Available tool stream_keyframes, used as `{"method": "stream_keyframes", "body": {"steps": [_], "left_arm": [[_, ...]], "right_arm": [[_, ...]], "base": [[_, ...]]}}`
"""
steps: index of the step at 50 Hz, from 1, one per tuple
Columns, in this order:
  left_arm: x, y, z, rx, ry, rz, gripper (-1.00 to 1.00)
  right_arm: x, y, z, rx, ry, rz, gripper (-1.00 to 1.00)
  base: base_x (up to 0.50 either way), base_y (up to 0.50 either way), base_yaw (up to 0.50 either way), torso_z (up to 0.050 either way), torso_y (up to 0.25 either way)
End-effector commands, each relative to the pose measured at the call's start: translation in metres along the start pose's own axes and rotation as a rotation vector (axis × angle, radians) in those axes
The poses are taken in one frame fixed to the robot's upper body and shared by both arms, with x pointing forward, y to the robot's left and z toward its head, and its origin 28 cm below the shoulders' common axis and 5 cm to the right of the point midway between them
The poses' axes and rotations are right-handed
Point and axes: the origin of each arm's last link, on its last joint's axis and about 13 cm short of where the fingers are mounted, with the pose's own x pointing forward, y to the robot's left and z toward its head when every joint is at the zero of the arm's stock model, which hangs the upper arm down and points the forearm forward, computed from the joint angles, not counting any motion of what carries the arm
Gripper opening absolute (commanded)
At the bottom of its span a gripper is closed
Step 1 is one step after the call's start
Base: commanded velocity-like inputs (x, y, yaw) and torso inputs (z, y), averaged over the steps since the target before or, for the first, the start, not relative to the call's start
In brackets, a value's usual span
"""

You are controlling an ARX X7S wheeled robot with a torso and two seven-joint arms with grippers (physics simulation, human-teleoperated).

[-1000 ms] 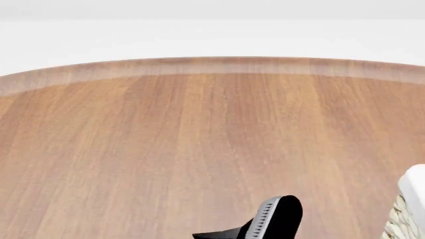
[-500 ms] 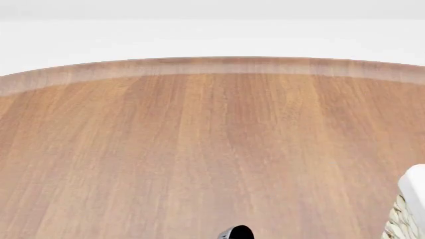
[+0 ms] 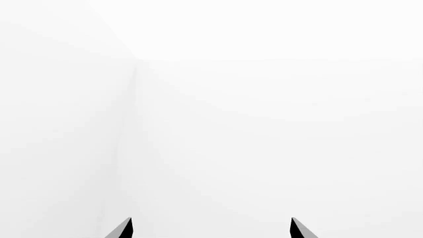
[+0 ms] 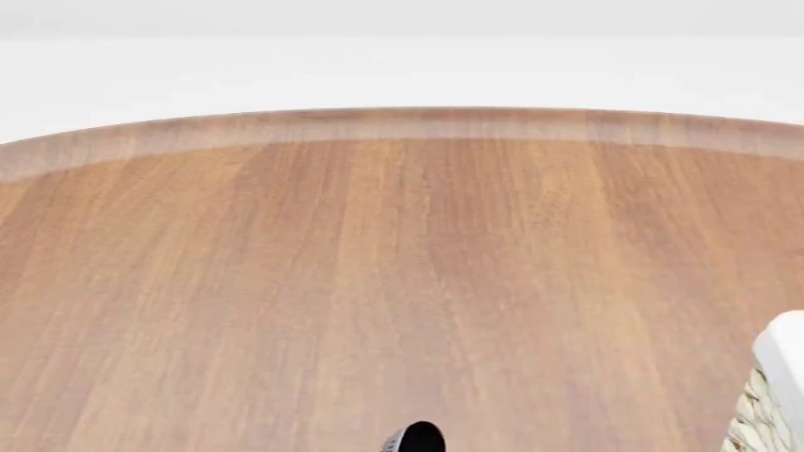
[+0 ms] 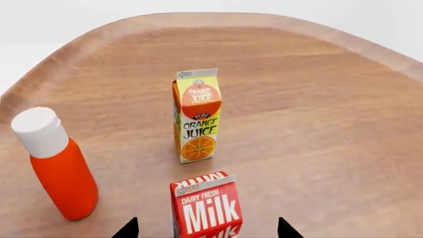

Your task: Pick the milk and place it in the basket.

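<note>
Two pincers, neither holding anything: the right pincer point(image 5: 206, 230) shows only two dark fingertips at the frame edge, spread wide with the milk point(image 5: 206, 206) standing upright between and just ahead of them, not touching that I can see; the left pincer point(image 3: 210, 229) also has its tips apart, pointing at blank white with nothing between. Milk sits on the desk point(image 5: 330, 129), nearest the right wrist camera, with the orange juice carton point(image 5: 197, 116) upright behind it and an orange bottle point(image 5: 56, 166) with a white cap off to one side, both apart from it. Risks, as I judge them: the milk looks slightly off-centre between the tips, so one finger could touch first on closing and twist or tip the carton; pushing too far forward could shove it toward the juice carton; a grip too high on the gable may slip. The basket point(image 4: 777, 395) is a long carry away and barely in the head view, so the drop could clip the rim. Hard to see: the milk's lower part is cut off by the frame, so its base and exact footing aren't visible; finger pads aren't visible, only tips; the basket shows just a corner of white lining and wicker at the head view's right edge; a small dark rounded part at the head view's bottom edge can't be identified; none of the cartons appear in the head view.
</note>
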Motion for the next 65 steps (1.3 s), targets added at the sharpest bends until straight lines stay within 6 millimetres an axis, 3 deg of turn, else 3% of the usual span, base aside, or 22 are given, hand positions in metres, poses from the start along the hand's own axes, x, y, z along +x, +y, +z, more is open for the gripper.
{"method": "stream_keyframes", "body": {"steps": [1, 65], "left_arm": [[0.000, 0.000, 0.000, 0.000, 0.001, 0.001, 1.00], [0.000, 0.002, 0.000, -0.005, -0.001, 0.007, 1.00]], "right_arm": [[0.010, -0.006, -0.007, 0.014, 0.017, 0.014, 1.00], [0.059, -0.021, -0.033, 0.040, 0.099, 0.087, 1.00]], "base": [[0.00, 0.00, 0.00, 0.000, 0.000], [0.00, 0.00, 0.00, 0.000, 0.000]]}}
